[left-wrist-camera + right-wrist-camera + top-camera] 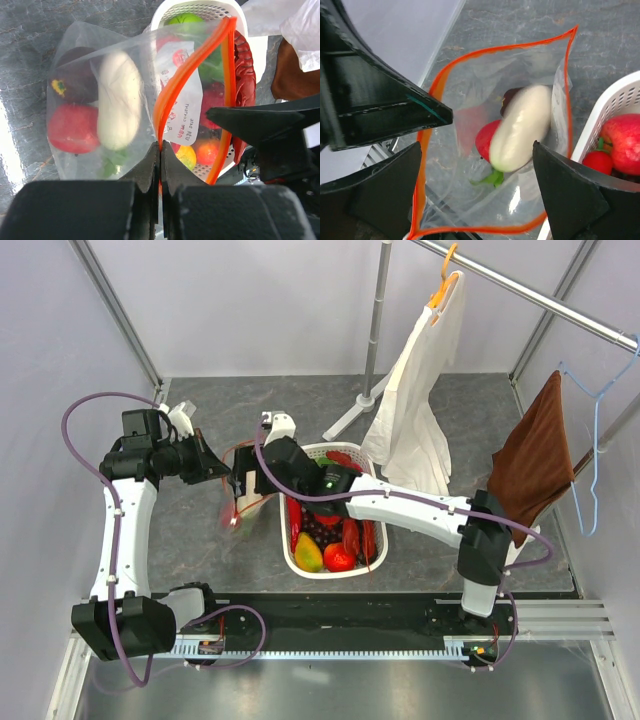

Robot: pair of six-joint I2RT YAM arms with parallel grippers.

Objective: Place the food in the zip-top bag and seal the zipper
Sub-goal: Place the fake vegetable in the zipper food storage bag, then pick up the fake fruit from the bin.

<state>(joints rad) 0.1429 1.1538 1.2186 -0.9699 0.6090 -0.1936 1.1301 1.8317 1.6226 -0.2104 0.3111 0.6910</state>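
Pinching zipper (192,65), left gripper (160,150) holds bag (465,90) mouth open for loading; right gripper (477,150) gapes empty above; basket (592,135) 3 o'clock.

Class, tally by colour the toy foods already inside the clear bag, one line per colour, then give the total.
White: 1, the radish
Red: 1, the round fruit
Dark purple: 1, the bulb
Total: 3
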